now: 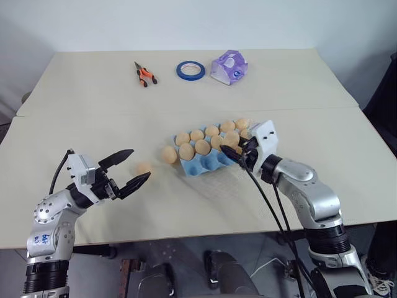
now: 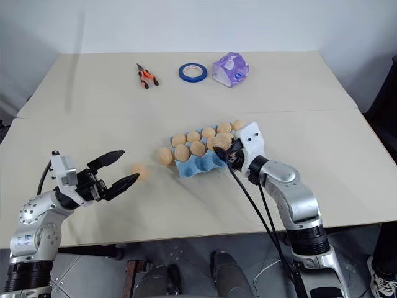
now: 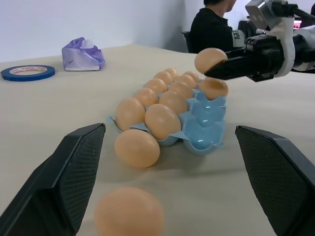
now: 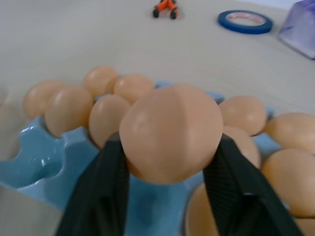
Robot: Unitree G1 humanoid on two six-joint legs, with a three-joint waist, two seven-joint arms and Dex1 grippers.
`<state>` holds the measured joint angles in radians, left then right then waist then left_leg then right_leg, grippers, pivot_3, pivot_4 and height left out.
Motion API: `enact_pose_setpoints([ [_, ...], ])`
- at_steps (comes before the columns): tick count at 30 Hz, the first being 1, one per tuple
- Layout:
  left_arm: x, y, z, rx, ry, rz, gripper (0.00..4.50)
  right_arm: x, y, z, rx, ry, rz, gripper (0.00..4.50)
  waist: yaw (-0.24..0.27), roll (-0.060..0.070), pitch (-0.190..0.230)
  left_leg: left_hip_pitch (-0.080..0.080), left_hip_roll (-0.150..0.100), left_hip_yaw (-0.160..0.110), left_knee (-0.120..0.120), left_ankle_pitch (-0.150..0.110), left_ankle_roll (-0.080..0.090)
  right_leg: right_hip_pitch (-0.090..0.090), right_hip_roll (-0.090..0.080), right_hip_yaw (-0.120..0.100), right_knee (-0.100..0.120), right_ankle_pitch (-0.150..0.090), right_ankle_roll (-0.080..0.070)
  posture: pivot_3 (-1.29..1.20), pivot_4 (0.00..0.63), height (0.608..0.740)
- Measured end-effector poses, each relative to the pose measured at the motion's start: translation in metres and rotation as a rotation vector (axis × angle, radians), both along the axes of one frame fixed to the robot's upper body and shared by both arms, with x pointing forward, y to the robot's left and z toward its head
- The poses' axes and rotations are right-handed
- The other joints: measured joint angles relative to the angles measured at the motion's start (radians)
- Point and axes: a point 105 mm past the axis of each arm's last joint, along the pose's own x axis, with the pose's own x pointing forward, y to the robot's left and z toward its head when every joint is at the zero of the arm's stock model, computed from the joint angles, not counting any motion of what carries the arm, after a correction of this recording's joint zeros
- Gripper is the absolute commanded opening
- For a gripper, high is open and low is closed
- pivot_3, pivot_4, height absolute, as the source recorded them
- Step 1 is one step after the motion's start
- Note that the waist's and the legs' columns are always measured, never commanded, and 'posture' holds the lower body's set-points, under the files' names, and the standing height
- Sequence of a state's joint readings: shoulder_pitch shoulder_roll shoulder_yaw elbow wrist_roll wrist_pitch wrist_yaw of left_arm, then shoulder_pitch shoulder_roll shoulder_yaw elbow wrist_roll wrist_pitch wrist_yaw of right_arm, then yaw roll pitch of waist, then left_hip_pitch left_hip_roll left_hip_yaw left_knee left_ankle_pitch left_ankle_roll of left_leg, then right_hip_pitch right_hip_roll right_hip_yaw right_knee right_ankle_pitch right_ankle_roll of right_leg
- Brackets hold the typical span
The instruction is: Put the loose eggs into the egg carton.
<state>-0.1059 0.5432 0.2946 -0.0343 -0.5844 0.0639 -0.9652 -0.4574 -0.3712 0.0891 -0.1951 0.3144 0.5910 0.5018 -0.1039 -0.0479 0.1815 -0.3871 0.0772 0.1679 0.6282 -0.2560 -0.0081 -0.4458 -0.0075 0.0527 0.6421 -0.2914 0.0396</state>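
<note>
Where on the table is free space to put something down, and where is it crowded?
Free: the wide strip between the far row, pliers, tape roll, purple wrapper, and the egg carton; also the table beyond the right gripper. Crowded: the carton itself, and its left side, where two loose eggs lie before the open left gripper.

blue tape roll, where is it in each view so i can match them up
Left eye view: the flat blue ring of tape lies at the table's far side, between the orange-handled pliers and the crumpled purple-and-white wrapper.
Right eye view: same spot.
Left wrist view: far left edge.
Right wrist view: top right.
Shared landmark: the wrapper beside it.
</note>
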Motion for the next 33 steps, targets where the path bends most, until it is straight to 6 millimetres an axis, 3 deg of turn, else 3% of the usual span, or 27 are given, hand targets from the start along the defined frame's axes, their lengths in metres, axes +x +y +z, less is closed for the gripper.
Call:
enact_pose_setpoints([
  [4, 0.000, 0.001, 0.000, 0.000, -0.006, 0.011, 4.50, -0.001, 0.004, -0.005, -0.034, 0.009, 0.023, 4.47, 0.000, 0.000, 0.000, 0.000, 0.000, 0.000, 0.001, 0.000, 0.000, 0.000, 0.000, 0.000, 0.000, 0.000, 0.000, 0.00, 0.150, 0.740],
  [13, 0.002, 0.003, 0.000, -0.005, -0.006, 0.036, 4.50, -0.002, -0.014, 0.000, -0.085, -0.007, 0.014, 4.47, 0.000, 0.000, 0.000, 0.000, 0.000, 0.000, 0.000, 0.000, 0.000, 0.000, 0.000, 0.000, 0.000, 0.000, 0.000, 0.00, 0.150, 0.740],
  [18, 0.003, 0.009, 0.002, -0.013, -0.011, 0.078, 4.50, -0.009, -0.030, 0.023, -0.019, -0.050, 0.026, 4.47, 0.002, 0.000, 0.000, 0.000, 0.000, 0.000, 0.000, 0.000, 0.000, 0.000, 0.000, 0.000, 0.000, 0.000, 0.000, 0.00, 0.150, 0.740],
  [24, -0.005, 0.048, 0.000, -0.015, -0.013, 0.283, 4.50, -0.035, -0.068, 0.029, -0.037, -0.094, 0.099, 4.47, 0.011, 0.000, 0.000, -0.001, 0.000, 0.000, -0.001, -0.001, 0.001, 0.001, 0.000, -0.001, -0.004, 0.000, 0.000, 0.00, 0.150, 0.740],
  [29, -0.016, 0.070, -0.008, -0.003, 0.010, 0.396, 4.50, -0.050, -0.079, 0.036, -0.025, -0.108, 0.215, 4.47, 0.012, 0.000, 0.000, 0.000, 0.000, 0.000, 0.000, -0.001, 0.002, 0.001, 0.000, 0.000, -0.004, 0.000, 0.001, 0.00, 0.150, 0.740],
  [33, -0.034, 0.077, -0.019, 0.029, 0.054, 0.431, 4.50, -0.069, -0.088, 0.027, -0.057, -0.065, 0.352, 4.47, 0.017, -0.001, 0.000, 0.000, 0.000, 0.000, -0.001, -0.002, 0.002, 0.001, 0.000, 0.000, -0.006, -0.001, -0.002, 0.00, 0.150, 0.740],
])
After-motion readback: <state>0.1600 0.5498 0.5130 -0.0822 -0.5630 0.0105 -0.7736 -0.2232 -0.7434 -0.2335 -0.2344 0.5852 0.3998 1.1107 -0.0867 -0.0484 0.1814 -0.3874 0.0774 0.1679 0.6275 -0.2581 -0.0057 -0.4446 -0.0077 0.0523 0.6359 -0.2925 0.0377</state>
